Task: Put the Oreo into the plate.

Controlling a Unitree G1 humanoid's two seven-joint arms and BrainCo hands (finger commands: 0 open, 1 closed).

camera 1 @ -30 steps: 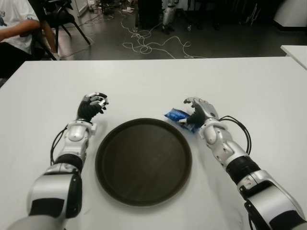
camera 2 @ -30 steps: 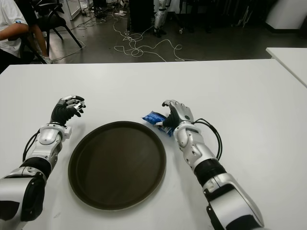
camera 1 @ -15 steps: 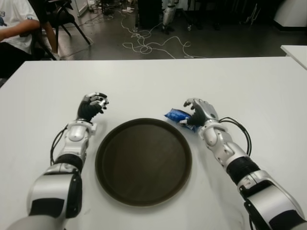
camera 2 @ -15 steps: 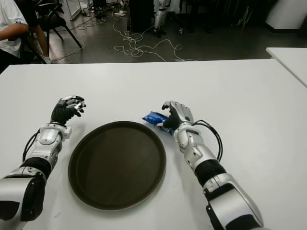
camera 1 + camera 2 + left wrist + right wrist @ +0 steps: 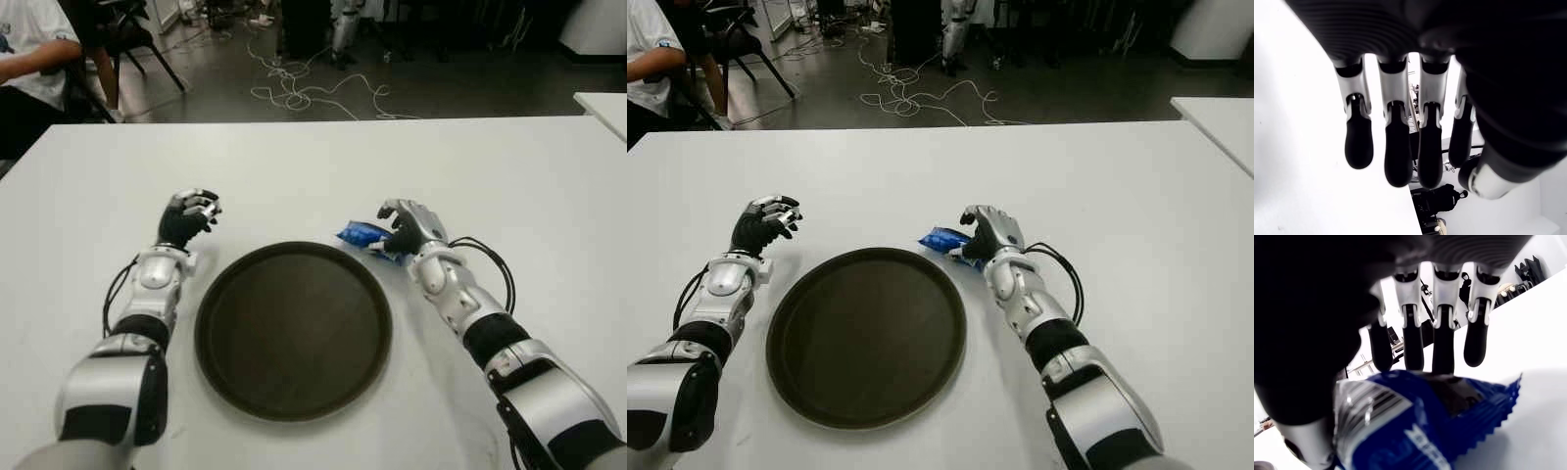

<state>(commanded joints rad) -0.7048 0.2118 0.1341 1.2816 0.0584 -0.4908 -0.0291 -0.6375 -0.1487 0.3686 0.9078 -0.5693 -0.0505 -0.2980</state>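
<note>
The Oreo is a blue packet [image 5: 358, 235] lying on the white table [image 5: 509, 176], just beyond the upper right rim of the round dark plate [image 5: 294, 328]. My right hand [image 5: 404, 227] sits on the packet's right end. In the right wrist view its fingers [image 5: 1442, 352] curl down onto the top of the packet [image 5: 1425, 431] and the thumb presses from the side. Nothing lies in the plate. My left hand [image 5: 188, 215] shows to the left of the plate with its fingers [image 5: 1396, 147] curled and holding nothing.
A person [image 5: 29, 59] sits beyond the table's far left corner beside a chair. Loose cables [image 5: 304, 93] lie on the floor past the far edge. Another white table's corner [image 5: 602, 103] shows at the right.
My right hand has shifted slightly along the packet and its fingers have closed more tightly on it. The packet has barely moved. My left hand has stayed put.
</note>
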